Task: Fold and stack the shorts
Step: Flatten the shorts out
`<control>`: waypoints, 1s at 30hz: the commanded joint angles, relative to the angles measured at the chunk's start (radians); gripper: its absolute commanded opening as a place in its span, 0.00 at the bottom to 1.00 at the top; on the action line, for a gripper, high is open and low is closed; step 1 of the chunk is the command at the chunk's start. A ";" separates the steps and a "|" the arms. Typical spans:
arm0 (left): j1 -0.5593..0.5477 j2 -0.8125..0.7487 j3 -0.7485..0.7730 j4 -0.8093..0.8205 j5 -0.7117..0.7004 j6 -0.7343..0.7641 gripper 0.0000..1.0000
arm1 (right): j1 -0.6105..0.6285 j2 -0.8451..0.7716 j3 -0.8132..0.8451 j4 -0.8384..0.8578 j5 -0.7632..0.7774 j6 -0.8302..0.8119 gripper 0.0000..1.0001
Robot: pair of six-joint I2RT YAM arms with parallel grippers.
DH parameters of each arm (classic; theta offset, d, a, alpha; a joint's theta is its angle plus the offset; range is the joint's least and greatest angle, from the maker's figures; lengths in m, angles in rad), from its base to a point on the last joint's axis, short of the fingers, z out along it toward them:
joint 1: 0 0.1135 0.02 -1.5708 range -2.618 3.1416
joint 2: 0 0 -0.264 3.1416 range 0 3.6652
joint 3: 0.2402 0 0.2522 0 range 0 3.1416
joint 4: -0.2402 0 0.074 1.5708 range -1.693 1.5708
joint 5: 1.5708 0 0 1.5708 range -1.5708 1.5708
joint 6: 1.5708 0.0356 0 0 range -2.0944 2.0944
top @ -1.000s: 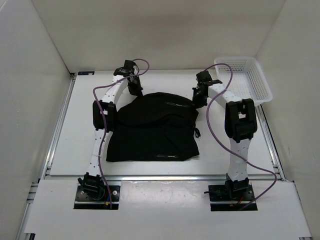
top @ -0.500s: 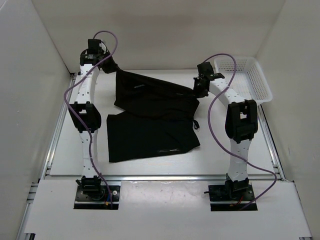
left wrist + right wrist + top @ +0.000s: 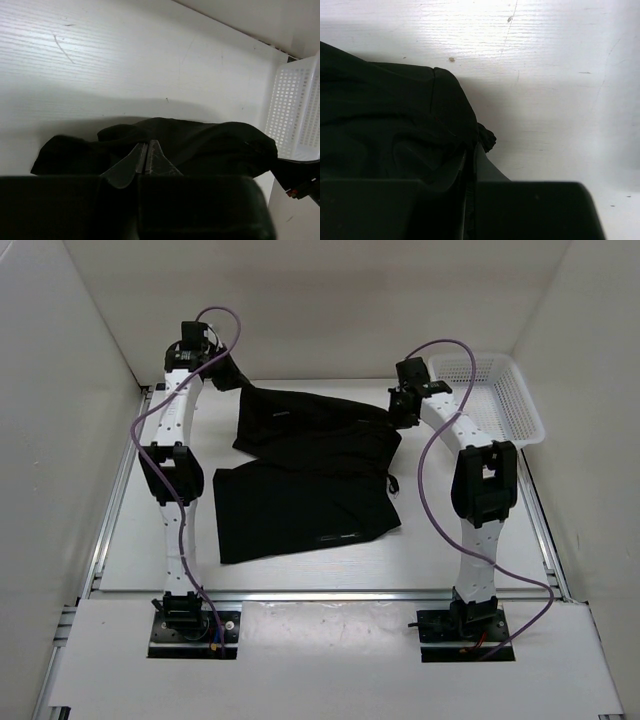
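Shorts [image 3: 310, 455] stretch between my left gripper [image 3: 148, 150] and right gripper [image 3: 470, 152], both jaws pinched shut on them, and the left just lifted its corner up high, so I think the far half can fold over next.

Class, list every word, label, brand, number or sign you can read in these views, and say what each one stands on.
No text reads clearly in any view.
Pale mark near the hem of the flat soft black fabric shorts: too small to read.
Faint mark on the lifted black fabric shorts: too small to read.
White mesh plastic basket: no label visible.
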 commanded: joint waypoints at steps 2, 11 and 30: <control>0.040 -0.137 -0.040 0.009 0.053 -0.003 0.10 | 0.014 -0.113 0.032 0.023 0.033 -0.048 0.00; 0.072 -0.092 -0.043 0.009 0.074 -0.022 0.10 | 0.014 -0.095 0.003 0.023 0.024 -0.048 0.00; 0.063 -0.012 -0.035 0.075 -0.077 0.011 0.94 | -0.004 0.074 0.191 -0.020 0.036 0.026 0.79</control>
